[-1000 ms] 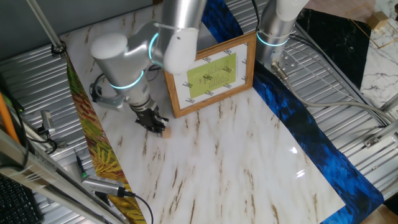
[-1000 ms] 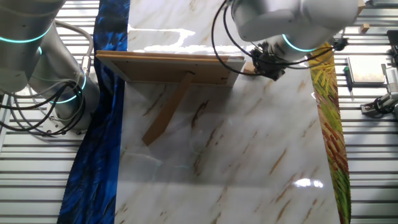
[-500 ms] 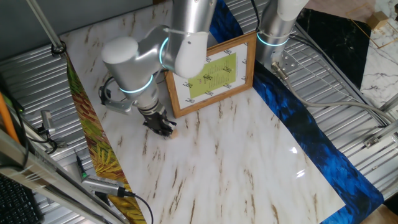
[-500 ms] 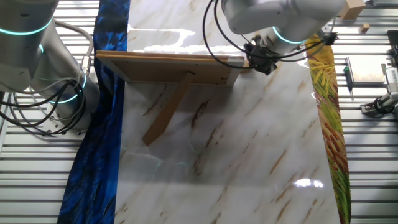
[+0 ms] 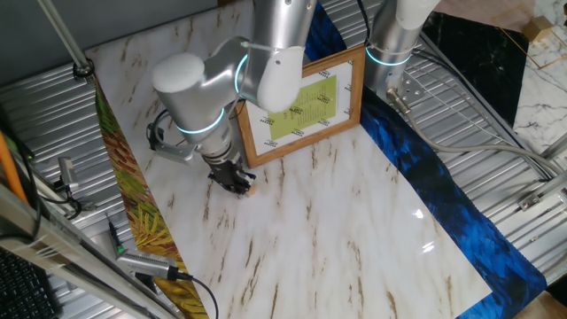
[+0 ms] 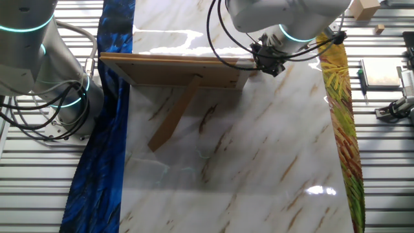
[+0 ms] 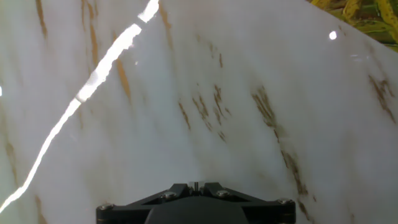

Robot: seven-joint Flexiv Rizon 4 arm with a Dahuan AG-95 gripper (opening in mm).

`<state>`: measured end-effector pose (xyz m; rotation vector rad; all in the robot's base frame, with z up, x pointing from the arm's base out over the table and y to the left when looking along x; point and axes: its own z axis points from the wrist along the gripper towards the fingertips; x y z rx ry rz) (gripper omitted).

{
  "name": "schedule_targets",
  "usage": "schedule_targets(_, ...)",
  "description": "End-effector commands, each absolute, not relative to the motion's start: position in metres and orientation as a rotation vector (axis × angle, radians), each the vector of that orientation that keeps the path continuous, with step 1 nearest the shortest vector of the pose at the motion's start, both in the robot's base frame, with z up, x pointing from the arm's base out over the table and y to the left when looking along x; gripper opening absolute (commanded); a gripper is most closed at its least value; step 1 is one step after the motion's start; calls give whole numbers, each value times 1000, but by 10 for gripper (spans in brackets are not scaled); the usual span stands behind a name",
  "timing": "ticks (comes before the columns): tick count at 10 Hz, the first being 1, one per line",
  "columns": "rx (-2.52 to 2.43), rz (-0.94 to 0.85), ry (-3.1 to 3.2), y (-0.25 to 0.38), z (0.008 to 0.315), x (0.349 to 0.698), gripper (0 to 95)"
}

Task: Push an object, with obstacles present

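Observation:
The object, a tiny tan block [image 5: 252,178], lies on the marble board just right of my gripper [image 5: 236,182], close to the lower left corner of the obstacle. That obstacle is a brown wooden picture frame [image 5: 310,106] with a white mat and a yellow-green sheet. It leans on its rear stand. From behind, the frame's back [image 6: 174,71] shows, with the gripper [image 6: 266,65] at its right end, and I cannot make out the block there. The hand view holds veined marble and a corner of the leaf-patterned strip, and the jaws stand shut with nothing between them.
A blue cloth strip [image 5: 425,168] runs along one side of the board and a yellow-green leaf-patterned strip [image 5: 133,204] along the other. A second arm's base [image 5: 390,44] stands behind the frame. Cables [image 6: 39,116] and small tools [image 5: 142,263] lie on the ribbed metal around the board.
My gripper has slid along the marble toward the frame's lower left corner, and the tan block has moved that way ahead of the fingertips. The frame has not moved.

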<state>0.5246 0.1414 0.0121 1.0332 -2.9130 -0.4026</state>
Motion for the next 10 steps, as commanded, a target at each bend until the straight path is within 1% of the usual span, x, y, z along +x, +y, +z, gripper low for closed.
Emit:
schedule_targets(1,1056,-401,-2903,137,17,527,0)
schedule_targets(3,1078,-397,-2895,131,22,530,0)
schedule_targets(5,1120,-400,-2877,111,29,543,0)
schedule_targets(10,1317,-408,-2798,111,29,543,0)
